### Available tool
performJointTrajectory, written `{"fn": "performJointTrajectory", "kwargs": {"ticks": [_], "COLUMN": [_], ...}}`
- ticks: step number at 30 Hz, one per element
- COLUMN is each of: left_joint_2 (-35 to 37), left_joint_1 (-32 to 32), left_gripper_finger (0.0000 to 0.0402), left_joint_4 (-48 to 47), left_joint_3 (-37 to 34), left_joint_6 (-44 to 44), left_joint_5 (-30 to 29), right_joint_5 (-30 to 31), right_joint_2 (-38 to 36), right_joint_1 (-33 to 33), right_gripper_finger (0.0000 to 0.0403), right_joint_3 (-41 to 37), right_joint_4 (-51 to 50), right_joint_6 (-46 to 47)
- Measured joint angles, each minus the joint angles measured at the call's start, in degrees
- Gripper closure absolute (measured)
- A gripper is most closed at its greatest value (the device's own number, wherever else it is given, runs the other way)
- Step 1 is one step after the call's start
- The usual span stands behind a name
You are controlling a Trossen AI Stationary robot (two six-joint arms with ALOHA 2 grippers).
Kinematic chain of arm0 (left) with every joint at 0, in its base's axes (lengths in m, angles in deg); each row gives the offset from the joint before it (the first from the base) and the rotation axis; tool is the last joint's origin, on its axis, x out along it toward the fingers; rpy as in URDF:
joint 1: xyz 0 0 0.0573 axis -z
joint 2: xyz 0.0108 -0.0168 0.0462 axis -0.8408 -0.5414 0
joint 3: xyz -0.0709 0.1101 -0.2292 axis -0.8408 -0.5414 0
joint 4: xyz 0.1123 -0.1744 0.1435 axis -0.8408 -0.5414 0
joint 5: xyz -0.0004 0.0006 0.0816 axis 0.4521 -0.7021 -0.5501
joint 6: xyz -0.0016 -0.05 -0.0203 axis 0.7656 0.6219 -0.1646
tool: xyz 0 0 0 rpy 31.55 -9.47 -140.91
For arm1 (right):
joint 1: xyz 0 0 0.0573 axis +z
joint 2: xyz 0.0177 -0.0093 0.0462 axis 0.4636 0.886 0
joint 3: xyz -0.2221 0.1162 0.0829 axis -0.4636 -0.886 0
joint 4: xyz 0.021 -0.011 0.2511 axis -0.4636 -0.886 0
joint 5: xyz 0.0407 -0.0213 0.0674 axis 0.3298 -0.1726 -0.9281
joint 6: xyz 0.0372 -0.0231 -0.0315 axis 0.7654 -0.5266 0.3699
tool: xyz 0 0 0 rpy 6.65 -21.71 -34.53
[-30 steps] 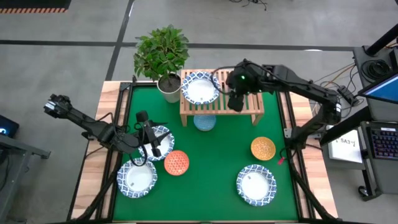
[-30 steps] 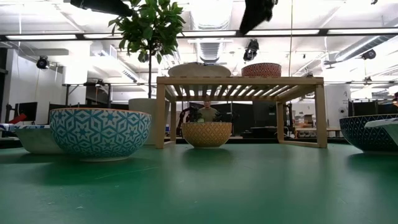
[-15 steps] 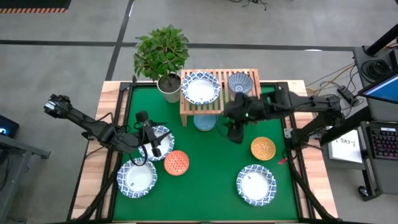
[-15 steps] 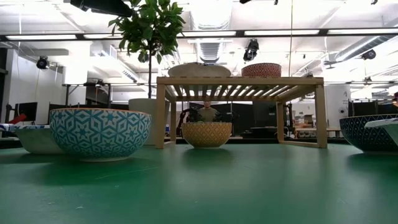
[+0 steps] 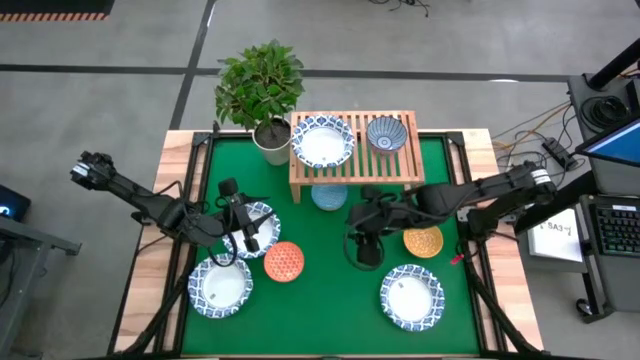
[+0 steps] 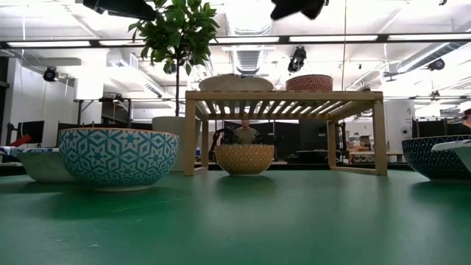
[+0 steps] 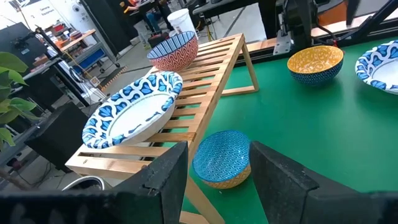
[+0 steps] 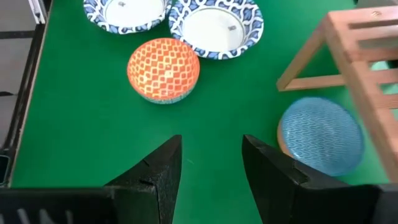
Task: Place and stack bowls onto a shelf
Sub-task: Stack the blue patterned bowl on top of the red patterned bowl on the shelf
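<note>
The light-wood shelf (image 5: pixel 404 168) stands at the table's far side. On its slatted top rest a wide white bowl (image 5: pixel 322 143) and the dark-blue patterned bowl (image 5: pixel 386 133). The pale blue bowl (image 5: pixel 329 196) sits on the mat at the shelf's front edge. My right gripper (image 5: pixel 365 246) (image 8: pixel 211 168) hovers open over the middle of the mat, between the orange-red bowl (image 5: pixel 284 261) and the mustard bowl (image 5: pixel 423 239). My left gripper (image 5: pixel 247 230) (image 7: pixel 214 180) is open above a wide bowl (image 5: pixel 264 214) at the left. Two more wide bowls (image 5: pixel 221 287) (image 5: pixel 411 296) lie near the front edge.
A potted plant (image 5: pixel 262 85) in a white pot stands at the shelf's far left corner. Bare green mat (image 5: pixel 330 310) lies between the two near wide bowls. The shelf top has free slats (image 5: pixel 355 170) toward its front edge. Wooden table borders run along both sides.
My right gripper has drawn back from over the shelf's right half toward the near edge and now hangs over the middle of the mat. The dark-blue patterned bowl, earlier covered by it in the high view, stays on the shelf top. The left arm has kept still.
</note>
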State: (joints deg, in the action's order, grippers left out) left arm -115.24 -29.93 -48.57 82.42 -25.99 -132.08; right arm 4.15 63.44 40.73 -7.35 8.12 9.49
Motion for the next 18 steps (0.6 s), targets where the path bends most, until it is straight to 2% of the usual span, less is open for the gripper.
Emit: {"fn": "performJointTrajectory", "kwargs": {"ticks": [5,11,15,18], "left_joint_2": [0.0,0.0,0.0,0.0], "left_joint_1": [0.0,0.0,0.0,0.0], "left_gripper_finger": [0.0247,0.0247,0.0247,0.0247], "left_joint_4": [0.0,0.0,-0.02,-0.02], "left_joint_3": [0.0,-0.04,-0.04,-0.04], "left_joint_6": [0.02,0.04,0.04,0.04], "left_joint_5": [0.0,0.0,0.0,0.0], "right_joint_5": [-0.02,-0.04,-0.06,-0.47], "right_joint_2": [0.0,0.0,0.0,0.0], "right_joint_1": [0.4,0.91,1.02,1.04], "right_gripper_finger": [0.0245,0.0245,0.0245,0.0245], "right_joint_3": [-7.12,-12.47,-13.83,-13.97], "right_joint_4": [6.32,6.75,3.47,-5.18], "right_joint_6": [2.8,11.9,20.61,31.99]}}
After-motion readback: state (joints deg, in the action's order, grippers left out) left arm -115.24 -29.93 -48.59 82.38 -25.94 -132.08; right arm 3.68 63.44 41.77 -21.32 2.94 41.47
